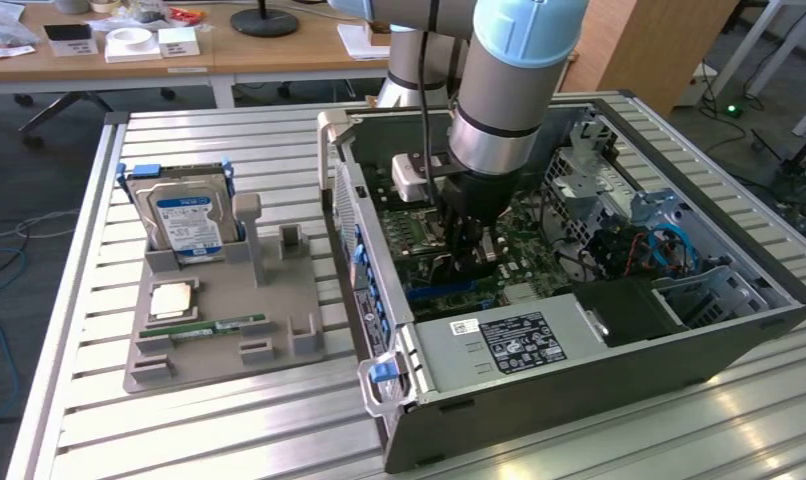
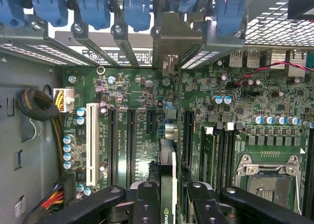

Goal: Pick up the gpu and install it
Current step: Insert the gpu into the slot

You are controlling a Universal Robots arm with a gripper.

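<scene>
Position: the arm (image 1: 510, 90) is reached down into the open computer case (image 1: 617, 390), which lies on the counter (image 1: 243, 430) at the exterior view's right. The jaws are clenched on the graphics card (image 2: 167, 172). The card is held edge-on just above the motherboard (image 2: 137, 86), between the long black slots (image 2: 131, 145) and the memory slots (image 2: 216, 150). What appears to be its metal bracket (image 2: 170, 42) is seen at the case wall, among the blue clips (image 2: 93, 8). Whether the card's edge has entered its slot cannot be told, as that slot is hidden under the card.

Risks noted:
1. A slight tilt or sideways offset is judged enough for the edge to be pressed onto the board beside the slot, with damage to the small parts (image 2: 169, 116) there.
2. The bracket could be caught on the case frame, so that one end is seated and the other left high.
3. The card is thin; slippage in the jaws under downward force is judged possible.
4. The red and black wire (image 2: 265, 67) lies well apart and is not considered a hazard
</scene>
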